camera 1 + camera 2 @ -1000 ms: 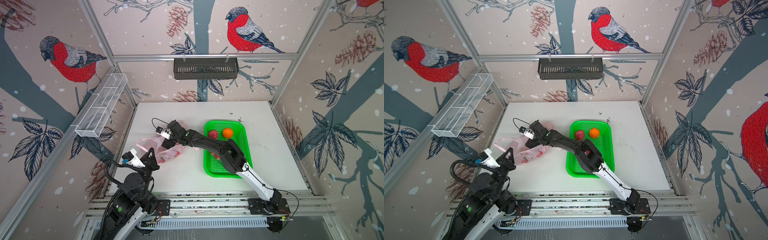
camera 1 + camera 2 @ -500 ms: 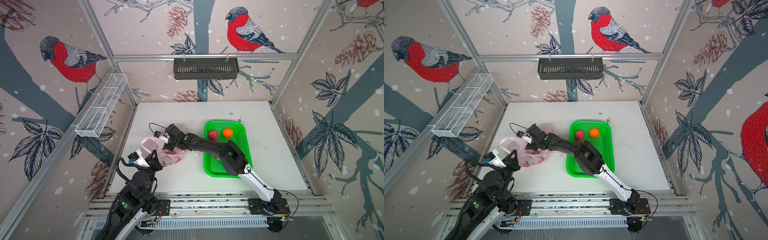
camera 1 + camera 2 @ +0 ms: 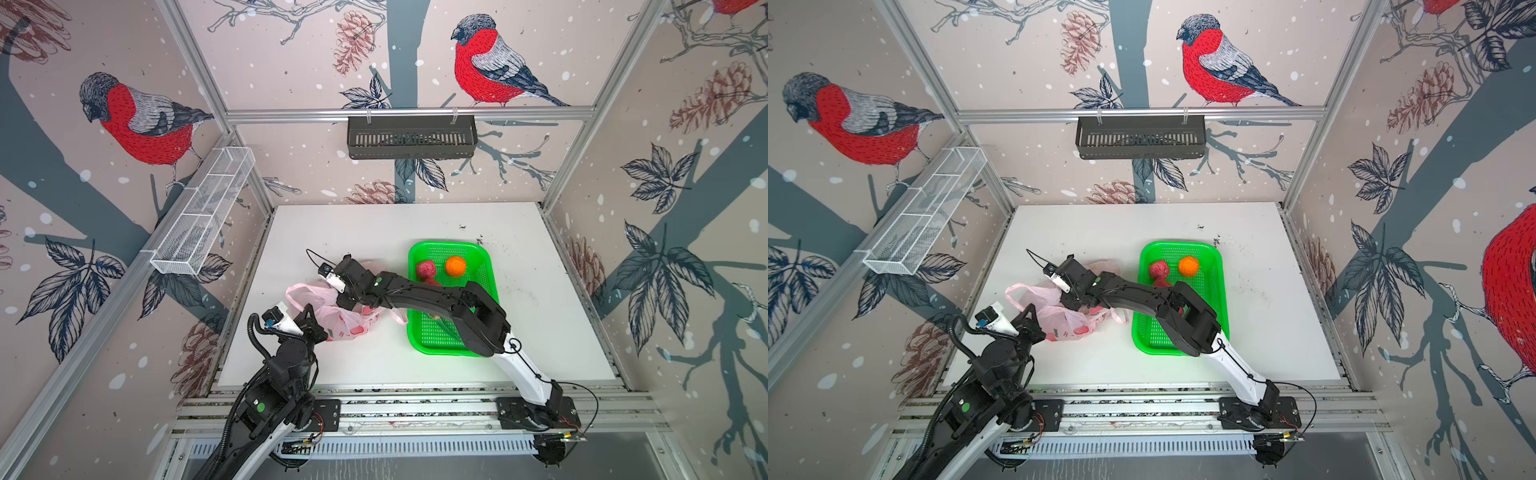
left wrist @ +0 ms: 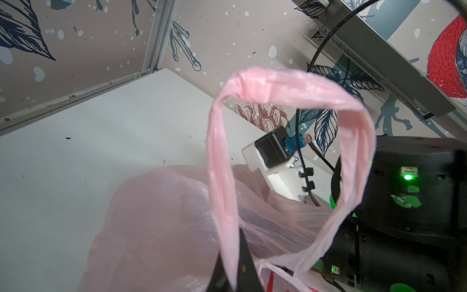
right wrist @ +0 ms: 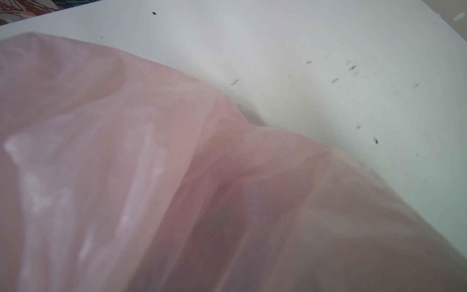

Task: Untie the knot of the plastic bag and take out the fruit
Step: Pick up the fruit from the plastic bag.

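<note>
Left gripper (image 4: pixel 233 274) is pinched shut on a pink handle loop (image 4: pixel 290 86) of the plastic bag (image 3: pixel 345 326), which lies on the white table (image 3: pixel 374 232) just beside a green basket (image 3: pixel 451 245). Right gripper (image 3: pixel 351 302) dips into the bag's open top; I cannot tell whether its jaws are spread. An orange ball (image 3: pixel 455 266) and a bumpy red ball (image 3: pixel 426 269) sit in the basket.

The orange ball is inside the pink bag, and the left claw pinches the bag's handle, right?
No: the orange ball sits in the green basket, as both top views show. The left gripper does pinch a handle of the plastic bag.
</note>
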